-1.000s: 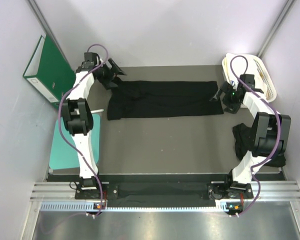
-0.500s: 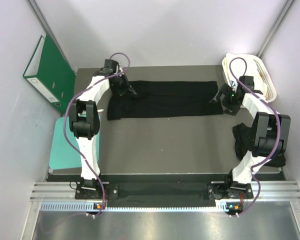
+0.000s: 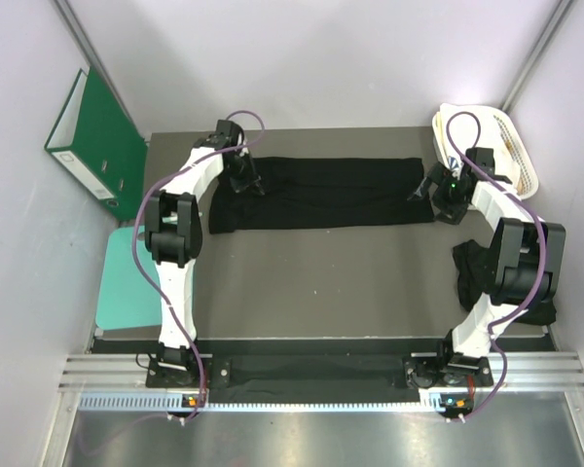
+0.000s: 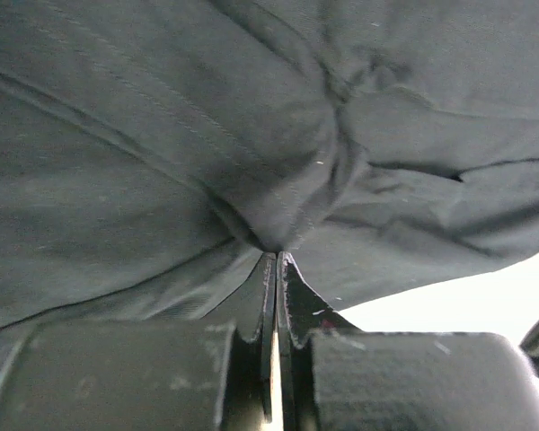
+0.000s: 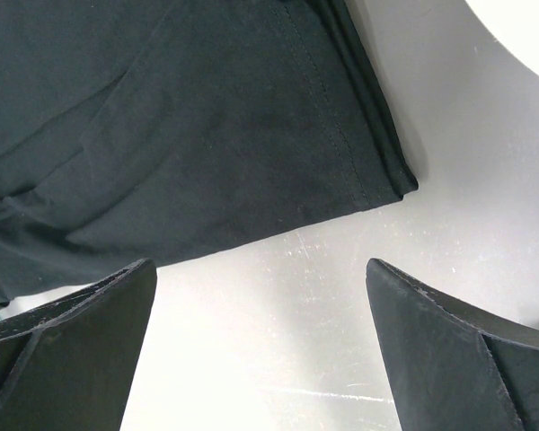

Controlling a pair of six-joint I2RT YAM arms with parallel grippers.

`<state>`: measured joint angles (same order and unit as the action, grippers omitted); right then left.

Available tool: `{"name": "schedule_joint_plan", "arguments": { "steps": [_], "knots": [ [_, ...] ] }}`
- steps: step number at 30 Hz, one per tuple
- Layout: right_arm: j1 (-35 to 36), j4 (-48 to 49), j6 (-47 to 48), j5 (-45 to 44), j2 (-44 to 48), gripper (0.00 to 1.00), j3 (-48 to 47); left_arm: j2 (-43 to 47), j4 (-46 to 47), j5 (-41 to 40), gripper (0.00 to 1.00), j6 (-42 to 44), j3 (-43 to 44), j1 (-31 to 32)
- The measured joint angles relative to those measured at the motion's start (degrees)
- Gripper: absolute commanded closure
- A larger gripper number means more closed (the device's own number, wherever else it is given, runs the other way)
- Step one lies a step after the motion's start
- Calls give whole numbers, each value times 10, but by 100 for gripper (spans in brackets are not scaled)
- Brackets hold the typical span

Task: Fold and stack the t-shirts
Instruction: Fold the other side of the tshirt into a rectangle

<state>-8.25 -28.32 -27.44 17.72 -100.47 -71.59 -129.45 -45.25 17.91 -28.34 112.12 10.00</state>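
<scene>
A black t-shirt (image 3: 321, 192), folded into a long band, lies across the far half of the table. My left gripper (image 3: 245, 181) is down on its left end. In the left wrist view the left gripper (image 4: 277, 254) is shut, with a gathered pinch of the t-shirt (image 4: 251, 135) at its tips. My right gripper (image 3: 438, 191) hovers at the band's right end. It stands open (image 5: 260, 265) over bare table, just short of the t-shirt's hemmed corner (image 5: 207, 126). A second black t-shirt (image 3: 470, 274) lies crumpled at the right edge, partly behind the right arm.
A white plastic basket (image 3: 514, 146) stands at the back right corner. A green binder (image 3: 92, 131) leans against the left wall, and a teal mat (image 3: 125, 282) lies beside the table's left edge. Dark cloth (image 3: 311, 368) lies along the near rail between the bases.
My left arm swung right from the table's back left corner onto the t-shirt's left end, and its gripper went from open to shut on the cloth. The right gripper barely moved.
</scene>
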Motion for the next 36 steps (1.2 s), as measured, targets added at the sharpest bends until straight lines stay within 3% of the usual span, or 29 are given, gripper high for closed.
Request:
{"name": "schedule_joint_plan", "arguments": {
  "steps": [6,16,30,32,36],
  "knots": [
    [0,3,-1,2,-2,0,4,-17,-16,-36,100,10,22,0],
    [0,4,-1,4,-4,0,4,-107,-14,-90,100,-1,139,0],
    [0,-3,7,-1,-4,0,17,-114,118,-99,100,-48,189,-4],
    [0,-9,10,-2,-4,0,16,-109,121,-96,100,-47,190,-7],
    [0,-17,18,-6,-4,0,4,-55,125,-85,100,-41,105,-9]
  ]
}}
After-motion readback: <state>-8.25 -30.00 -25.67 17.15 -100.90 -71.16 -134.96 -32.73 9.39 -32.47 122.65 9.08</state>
